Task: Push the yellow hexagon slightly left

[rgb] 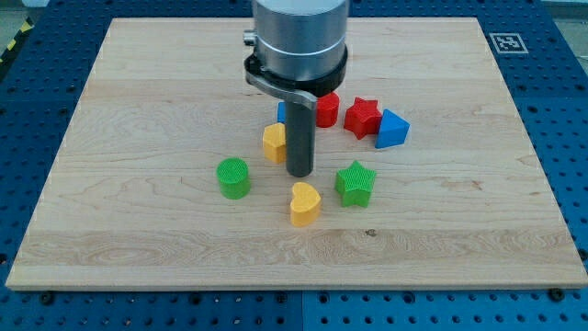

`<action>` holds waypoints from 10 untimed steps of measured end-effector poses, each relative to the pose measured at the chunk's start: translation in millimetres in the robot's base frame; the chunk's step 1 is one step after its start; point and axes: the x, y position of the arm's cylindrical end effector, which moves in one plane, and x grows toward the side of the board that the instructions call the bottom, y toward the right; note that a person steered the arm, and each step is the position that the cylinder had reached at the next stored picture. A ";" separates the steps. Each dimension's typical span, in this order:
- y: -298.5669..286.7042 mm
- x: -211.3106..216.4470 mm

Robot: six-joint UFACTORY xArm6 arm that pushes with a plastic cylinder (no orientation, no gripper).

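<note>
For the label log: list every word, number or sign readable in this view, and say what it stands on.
No readable words, numbers or brand names.
One sign: a black-and-white square tag marker on the blue table surface, just right of the wooden board's top right corner; a pattern, not text.
The blocks carry no print, the yellow hexagon beside my tip included.

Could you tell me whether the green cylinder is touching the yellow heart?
No, the green cylinder stands apart at the view's left of the yellow heart, with bare board between them.
</note>
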 end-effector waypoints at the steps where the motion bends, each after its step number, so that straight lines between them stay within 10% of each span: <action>1: 0.0 -13.7; 10: -69.3 -40.5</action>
